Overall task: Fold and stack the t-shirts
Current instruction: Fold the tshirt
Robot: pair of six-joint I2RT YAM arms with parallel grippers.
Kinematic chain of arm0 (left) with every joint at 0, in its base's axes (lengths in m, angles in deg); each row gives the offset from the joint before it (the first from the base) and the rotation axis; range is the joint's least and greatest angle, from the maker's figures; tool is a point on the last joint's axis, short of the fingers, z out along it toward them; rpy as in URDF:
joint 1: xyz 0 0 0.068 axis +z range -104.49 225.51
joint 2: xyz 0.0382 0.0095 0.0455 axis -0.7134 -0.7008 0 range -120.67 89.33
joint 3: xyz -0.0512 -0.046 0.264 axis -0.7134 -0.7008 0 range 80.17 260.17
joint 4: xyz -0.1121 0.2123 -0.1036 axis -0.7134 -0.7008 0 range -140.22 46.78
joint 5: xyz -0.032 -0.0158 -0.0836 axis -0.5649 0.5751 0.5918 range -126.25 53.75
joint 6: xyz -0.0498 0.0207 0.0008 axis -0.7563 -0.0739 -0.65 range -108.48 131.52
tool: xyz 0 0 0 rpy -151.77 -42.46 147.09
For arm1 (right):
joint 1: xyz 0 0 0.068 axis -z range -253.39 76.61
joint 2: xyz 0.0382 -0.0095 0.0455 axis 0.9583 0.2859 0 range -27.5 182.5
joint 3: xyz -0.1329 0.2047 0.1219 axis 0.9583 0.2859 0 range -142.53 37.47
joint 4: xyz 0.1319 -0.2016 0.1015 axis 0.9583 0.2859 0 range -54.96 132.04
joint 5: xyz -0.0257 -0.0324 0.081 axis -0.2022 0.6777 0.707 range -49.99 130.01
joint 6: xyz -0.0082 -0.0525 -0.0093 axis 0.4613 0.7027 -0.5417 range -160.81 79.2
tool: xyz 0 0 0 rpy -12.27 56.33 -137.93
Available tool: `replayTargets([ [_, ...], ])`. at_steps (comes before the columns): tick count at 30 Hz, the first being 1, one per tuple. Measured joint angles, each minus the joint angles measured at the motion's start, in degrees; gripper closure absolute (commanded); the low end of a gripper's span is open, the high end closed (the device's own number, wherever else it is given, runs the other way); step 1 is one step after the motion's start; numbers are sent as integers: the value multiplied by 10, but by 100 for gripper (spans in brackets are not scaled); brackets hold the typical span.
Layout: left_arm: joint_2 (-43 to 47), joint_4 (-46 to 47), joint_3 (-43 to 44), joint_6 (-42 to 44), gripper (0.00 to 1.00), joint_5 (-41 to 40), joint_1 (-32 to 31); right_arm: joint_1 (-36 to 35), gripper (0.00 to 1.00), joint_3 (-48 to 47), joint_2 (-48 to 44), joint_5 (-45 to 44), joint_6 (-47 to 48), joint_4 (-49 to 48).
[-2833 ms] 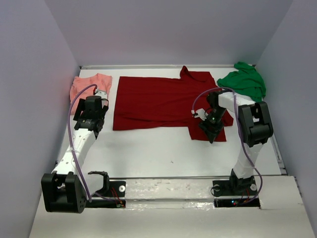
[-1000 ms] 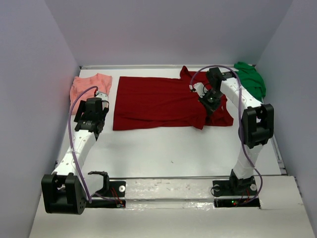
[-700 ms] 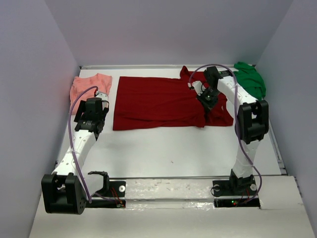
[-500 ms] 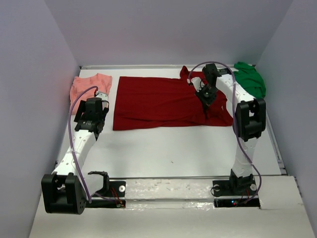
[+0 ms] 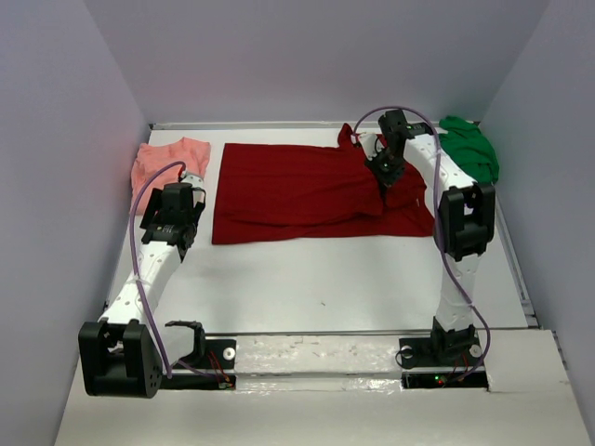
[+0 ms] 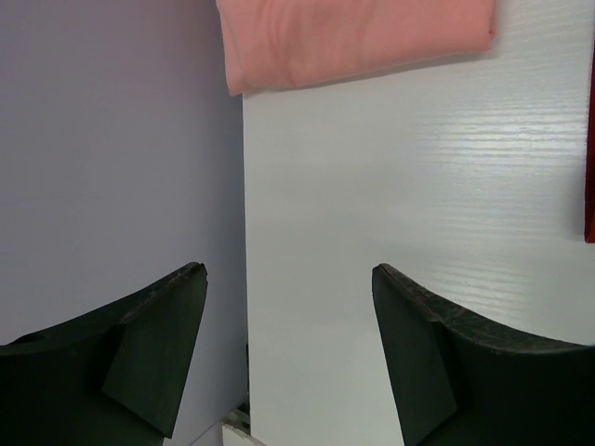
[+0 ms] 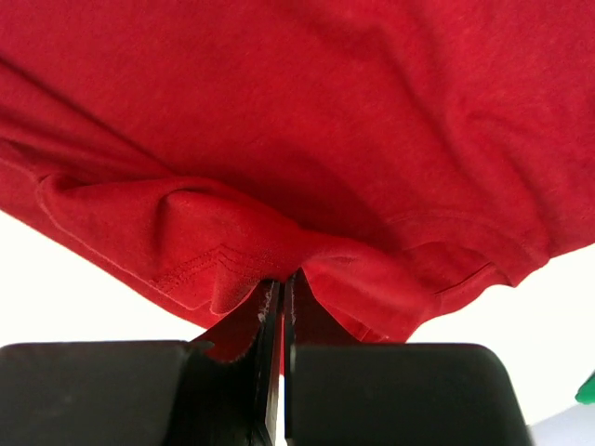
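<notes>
The dark red t-shirt lies spread across the back middle of the table, collar to the right. My right gripper is shut on its cloth near the collar end, a bunched hem pinched between the jaws, and a flap is folded over the shirt's right part. The salmon-pink t-shirt lies folded at the back left, its edge showing in the left wrist view. A bright green t-shirt is crumpled at the back right. My left gripper hovers open below the pink shirt, nothing between its fingers.
Purple-grey walls close in the table on the left, back and right. The left gripper sits near the left wall. A white table surface extends in front of the red shirt toward the arm bases.
My right gripper has carried the pinched lower-right corner of the red shirt from the front edge back and up toward the collar, folding it over. The left arm has stayed still.
</notes>
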Motion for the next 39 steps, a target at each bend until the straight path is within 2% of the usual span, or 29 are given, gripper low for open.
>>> replayTargets([
  [21, -13, 0, 0, 0, 15, 0, 0, 0, 100, -97, 78, -14, -15, -31],
  [39, -26, 0, 0, 0, 15, -1, -3, 0, 100, -126, 127, -23, -15, -39],
])
